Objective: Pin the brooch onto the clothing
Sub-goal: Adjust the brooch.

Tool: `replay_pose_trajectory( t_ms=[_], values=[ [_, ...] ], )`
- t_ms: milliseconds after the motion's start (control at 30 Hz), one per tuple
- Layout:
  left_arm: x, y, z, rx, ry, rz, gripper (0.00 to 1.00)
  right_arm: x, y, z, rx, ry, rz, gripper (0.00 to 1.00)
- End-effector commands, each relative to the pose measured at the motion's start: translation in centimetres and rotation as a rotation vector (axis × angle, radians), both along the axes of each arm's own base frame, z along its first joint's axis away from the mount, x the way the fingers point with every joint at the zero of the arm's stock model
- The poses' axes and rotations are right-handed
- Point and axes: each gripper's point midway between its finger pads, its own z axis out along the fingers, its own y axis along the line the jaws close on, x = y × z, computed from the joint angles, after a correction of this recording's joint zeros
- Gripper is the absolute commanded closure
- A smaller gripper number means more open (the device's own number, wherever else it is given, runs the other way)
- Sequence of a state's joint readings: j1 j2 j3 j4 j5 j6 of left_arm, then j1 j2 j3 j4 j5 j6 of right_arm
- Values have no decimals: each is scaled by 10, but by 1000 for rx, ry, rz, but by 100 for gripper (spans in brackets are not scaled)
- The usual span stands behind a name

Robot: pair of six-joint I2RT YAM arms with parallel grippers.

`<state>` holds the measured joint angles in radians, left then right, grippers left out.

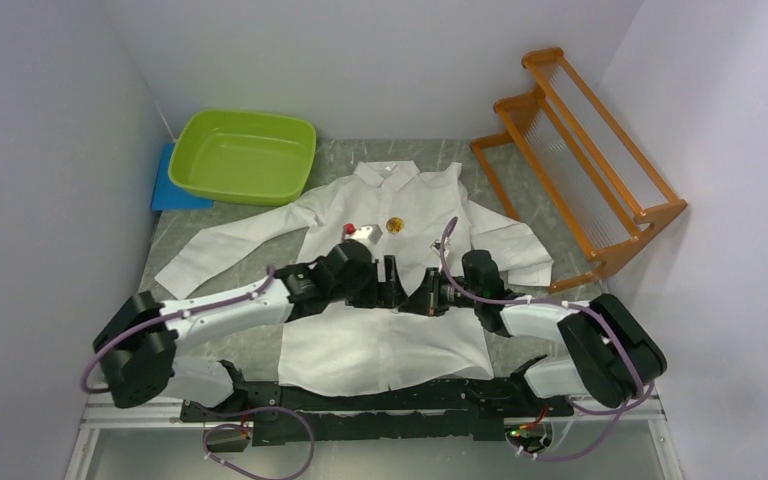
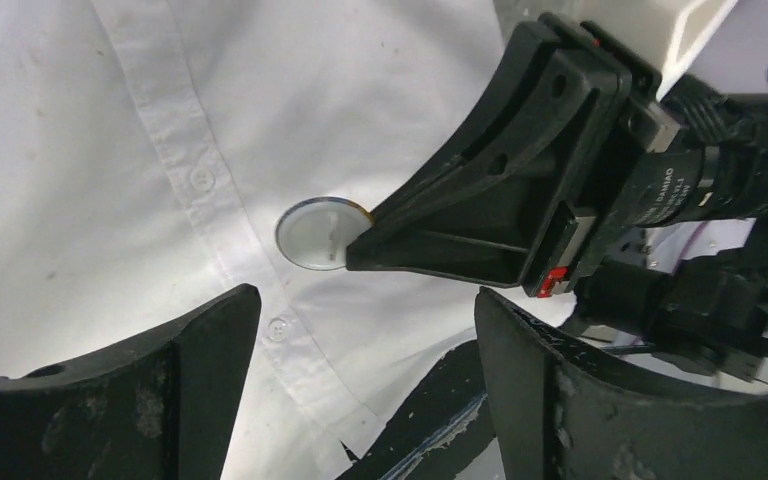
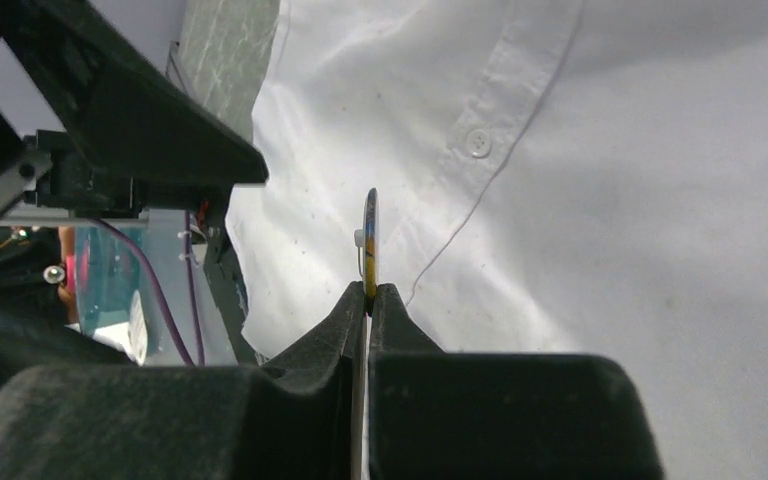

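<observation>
The white shirt (image 1: 380, 350) lies flat on the table, collar at the far end; its button placket shows in the left wrist view (image 2: 110, 150) and the right wrist view (image 3: 660, 200). My right gripper (image 1: 426, 298) (image 3: 369, 290) is shut on a thin round brooch (image 3: 370, 235), held edge-on by its rim just above the shirt's middle. In the left wrist view the brooch (image 2: 315, 235) shows its pale silvery face, next to the placket. My left gripper (image 1: 398, 284) (image 2: 365, 300) is open and empty, facing the right gripper's fingers (image 2: 460, 230) over the shirt.
A gold round pin (image 1: 394, 225) lies on the shirt's chest. A green basin (image 1: 244, 155) on a blue mat (image 1: 175, 188) stands at the far left. An orange wooden rack (image 1: 585, 150) stands at the far right.
</observation>
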<state>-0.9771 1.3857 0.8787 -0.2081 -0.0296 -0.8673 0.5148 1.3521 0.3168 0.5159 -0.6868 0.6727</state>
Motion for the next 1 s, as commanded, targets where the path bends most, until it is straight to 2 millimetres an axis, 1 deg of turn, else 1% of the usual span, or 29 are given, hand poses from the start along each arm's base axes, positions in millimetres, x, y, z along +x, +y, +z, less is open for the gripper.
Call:
replay_pose_trajectory(
  t_ms=[0,100,200,300,333,467,533,567,600,767,967],
  values=[
    [5,4,35,-195,-40,-19,17,7,3,28,22,-161,43,100],
    [5,14,48,-336,-54,-46,18,0,4,43,64,-220,84,100],
    [2,29,55,-460,-50,-72,21,-7,4,62,111,-278,112,100],
    [-5,37,65,-567,-77,-113,24,-17,4,81,157,-331,154,100],
    [-9,39,66,-586,-86,-129,26,-20,4,88,177,-349,174,100],
    [-24,36,83,-664,-139,-235,33,-32,6,110,239,-400,238,100],
    [-31,33,89,-692,-160,-295,42,-37,7,120,265,-417,259,100],
    [-34,32,92,-707,-168,-326,51,-38,7,124,277,-421,264,100],
    [-37,30,96,-727,-184,-353,54,-40,7,127,291,-416,268,100],
    [-40,24,112,-764,-220,-420,54,-44,7,137,313,-422,277,100],
    [-40,17,96,-675,-184,-424,56,-45,6,142,321,-427,264,100]
  ],
)
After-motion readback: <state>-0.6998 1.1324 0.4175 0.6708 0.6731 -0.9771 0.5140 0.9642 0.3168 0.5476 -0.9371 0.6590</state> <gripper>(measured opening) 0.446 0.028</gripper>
